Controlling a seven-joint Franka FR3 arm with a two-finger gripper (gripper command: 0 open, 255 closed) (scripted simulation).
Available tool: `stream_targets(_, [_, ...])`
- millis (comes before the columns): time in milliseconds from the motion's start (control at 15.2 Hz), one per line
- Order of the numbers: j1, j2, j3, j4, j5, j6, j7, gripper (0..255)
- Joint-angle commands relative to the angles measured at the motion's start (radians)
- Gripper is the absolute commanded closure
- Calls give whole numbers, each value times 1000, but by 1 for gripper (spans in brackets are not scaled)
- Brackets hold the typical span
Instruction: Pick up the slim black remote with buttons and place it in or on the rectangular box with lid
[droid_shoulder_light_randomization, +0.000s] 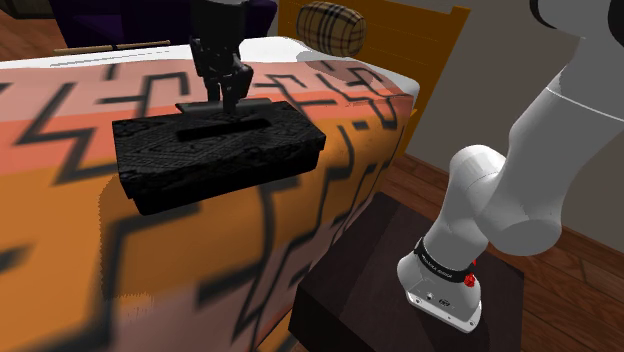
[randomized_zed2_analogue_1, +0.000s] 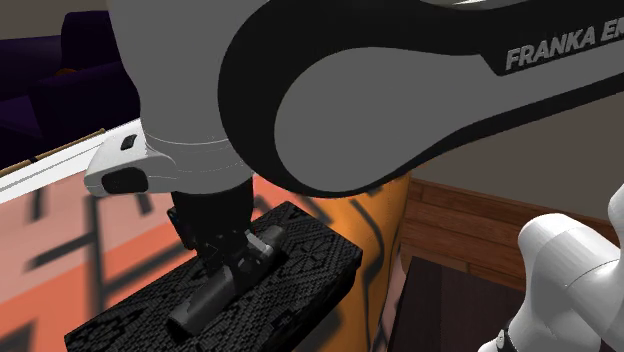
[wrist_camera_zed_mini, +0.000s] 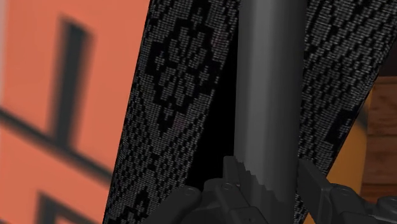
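The slim dark remote (wrist_camera_zed_mini: 267, 95) is clasped between my fingers (wrist_camera_zed_mini: 233, 177), and my gripper (wrist_camera_zed_mini: 270, 181) is shut on it. In the shoulder view the gripper (droid_shoulder_light_randomization: 228, 95) holds the remote (droid_shoulder_light_randomization: 205, 105) level, a little above the black patterned rectangular box (droid_shoulder_light_randomization: 215, 155), and a dark slot shows in the lid. In the second exterior view the remote (randomized_zed2_analogue_1: 205, 300) hangs lengthwise over the box (randomized_zed2_analogue_1: 310, 250), under the gripper (randomized_zed2_analogue_1: 232, 262). In the wrist view the box lid (wrist_camera_zed_mini: 172, 95) lies right behind the remote.
The box rests on a surface covered by an orange and pink cloth with black zigzags (droid_shoulder_light_randomization: 70, 230), whose edge drops off toward the dark stand (droid_shoulder_light_randomization: 400, 290). A plaid cushion (droid_shoulder_light_randomization: 333, 25) lies behind, and a purple sofa (droid_shoulder_light_randomization: 100, 20) is further back.
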Motion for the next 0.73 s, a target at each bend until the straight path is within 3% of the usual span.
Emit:
stream_targets(0, [0, 1, 0, -25, 0, 27, 2, 255])
stream_targets(396, [0, 5, 0, -101, -1, 107, 5, 255])
stream_targets(660, [0, 6, 0, -106, -1, 112, 5, 255])
